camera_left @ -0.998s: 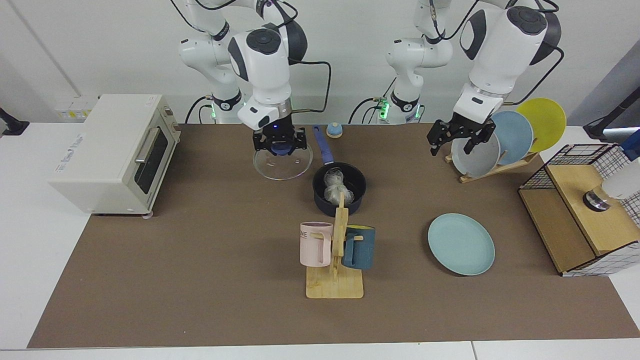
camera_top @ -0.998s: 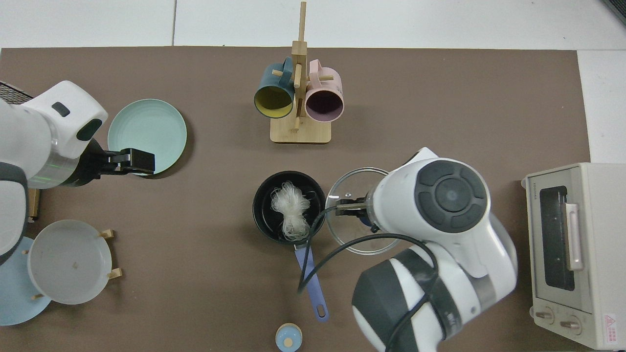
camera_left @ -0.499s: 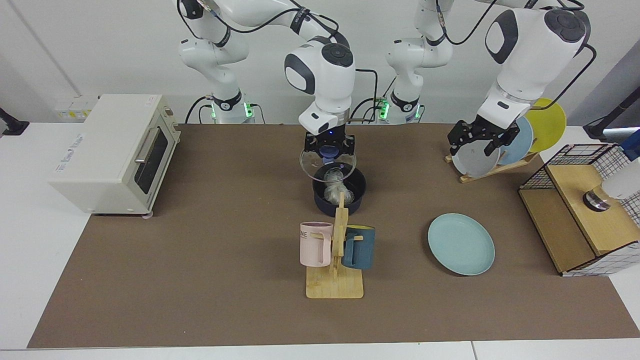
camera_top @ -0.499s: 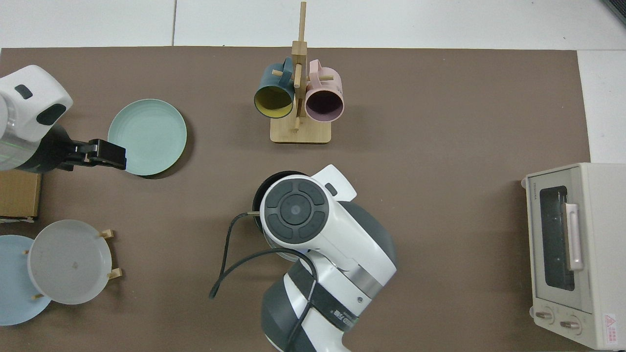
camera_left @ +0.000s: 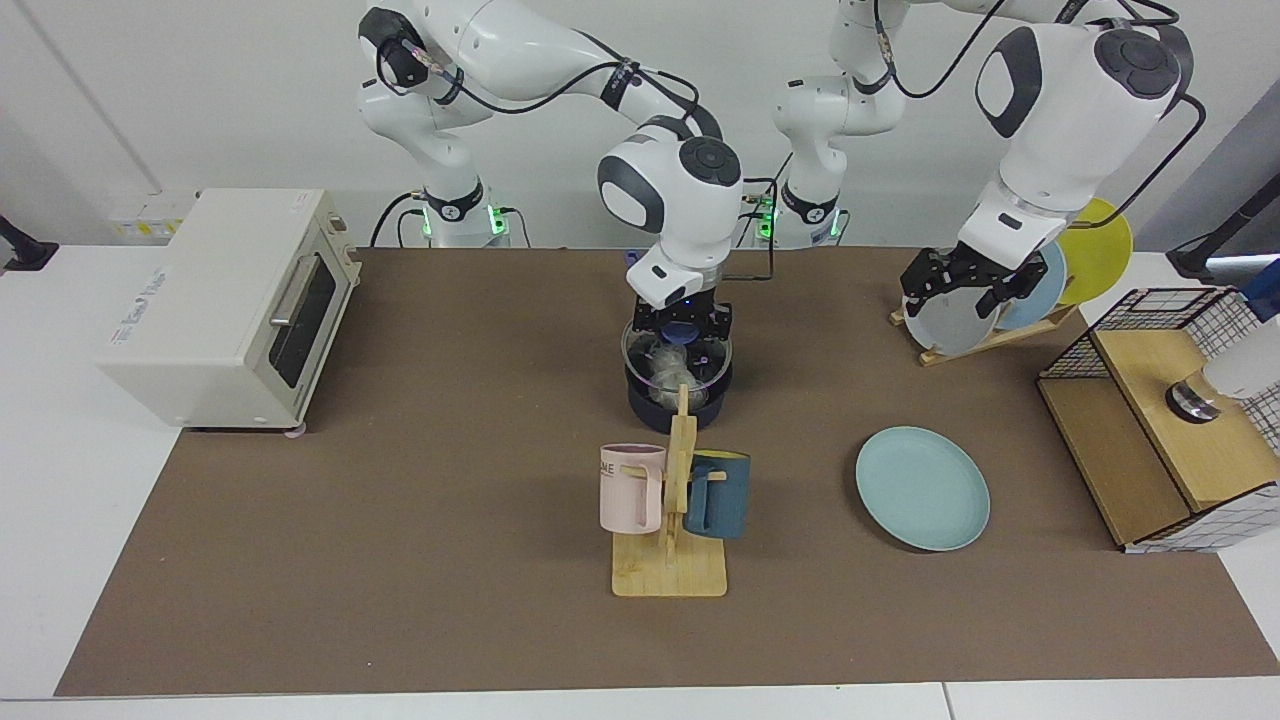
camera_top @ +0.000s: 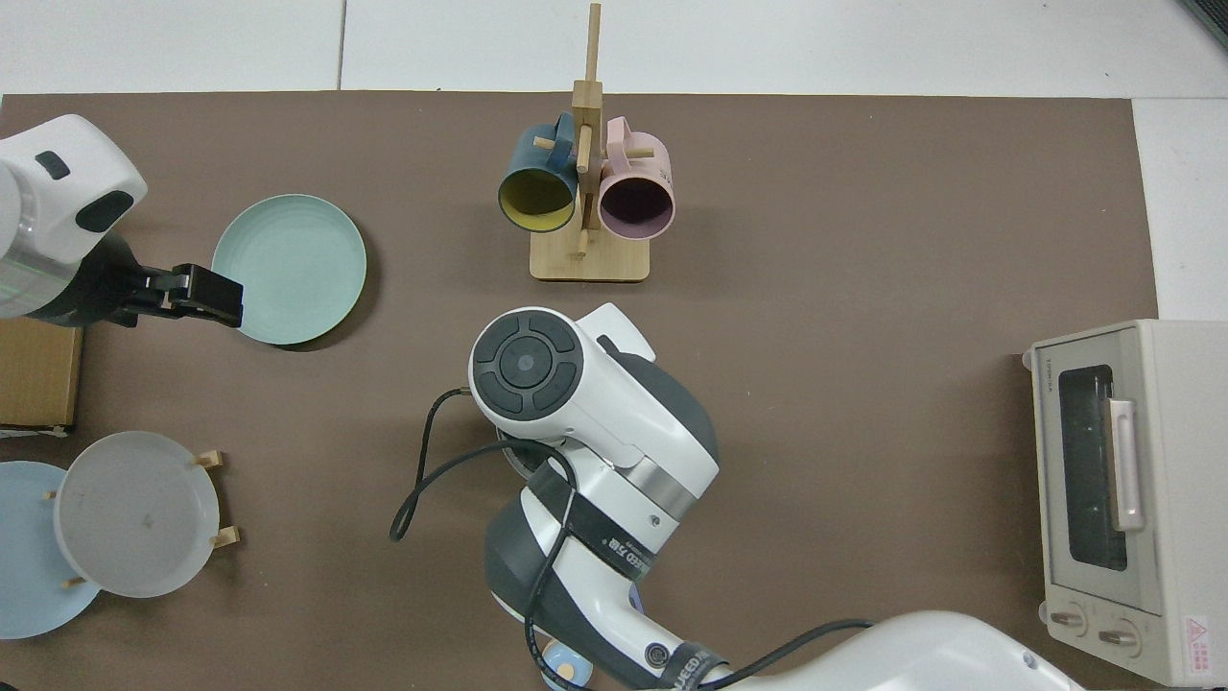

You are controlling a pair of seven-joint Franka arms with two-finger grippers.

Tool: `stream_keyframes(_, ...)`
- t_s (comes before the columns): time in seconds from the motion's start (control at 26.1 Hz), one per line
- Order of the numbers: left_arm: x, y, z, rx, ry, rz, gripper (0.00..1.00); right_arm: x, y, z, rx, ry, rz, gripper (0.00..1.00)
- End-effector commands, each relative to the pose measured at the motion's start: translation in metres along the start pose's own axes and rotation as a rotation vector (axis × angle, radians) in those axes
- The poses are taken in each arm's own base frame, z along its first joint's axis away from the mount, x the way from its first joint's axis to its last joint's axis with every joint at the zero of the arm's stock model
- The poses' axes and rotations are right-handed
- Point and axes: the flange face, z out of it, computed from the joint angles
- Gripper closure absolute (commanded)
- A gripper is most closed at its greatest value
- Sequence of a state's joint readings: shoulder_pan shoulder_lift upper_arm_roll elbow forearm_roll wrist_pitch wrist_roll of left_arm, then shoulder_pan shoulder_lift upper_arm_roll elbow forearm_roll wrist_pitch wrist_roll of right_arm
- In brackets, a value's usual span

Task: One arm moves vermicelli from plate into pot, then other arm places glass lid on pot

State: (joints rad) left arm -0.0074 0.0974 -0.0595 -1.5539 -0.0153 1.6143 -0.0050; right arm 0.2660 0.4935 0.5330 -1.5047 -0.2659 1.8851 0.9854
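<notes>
The right gripper [camera_left: 679,327] is over the pot [camera_left: 679,398] near the counter's [camera_left: 400,560] centre, jaws pinching the blue knob of the glass lid [camera_left: 678,360], which sits on or just above the pot rim. The vermicelli [camera_left: 662,368] shows through the glass, inside the pot. The plate [camera_left: 922,487] lies bare at about 4 o'clock from the pot. The left gripper [camera_left: 962,287] waits at 2 o'clock by the plate rack [camera_left: 985,335], jaws spread
</notes>
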Motion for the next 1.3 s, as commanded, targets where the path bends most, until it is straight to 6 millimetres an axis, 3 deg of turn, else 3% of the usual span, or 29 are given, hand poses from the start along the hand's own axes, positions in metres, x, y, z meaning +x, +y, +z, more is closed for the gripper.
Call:
stream_keyframes(0.0,-0.019,-0.015,0.006,0.017,0.015,-0.006,0.0,0.012,-0.002,0.001,0.003,0.01,0.022,1.0)
stream_keyframes(0.19,-0.033,-0.017,0.016,0.018,0.035,-0.008,0.0,0.013,-0.006,0.006,0.018,0.011,0.028,1.0)
stream_keyframes(0.46,-0.036,-0.018,0.018,0.018,0.023,0.009,0.0,0.014,-0.009,0.012,0.034,0.012,0.029,1.0)
stream_keyframes(1.27,-0.034,-0.014,-0.013,0.029,0.069,0.007,0.0,0.012,-0.009,0.021,0.047,0.017,0.05,1.0)
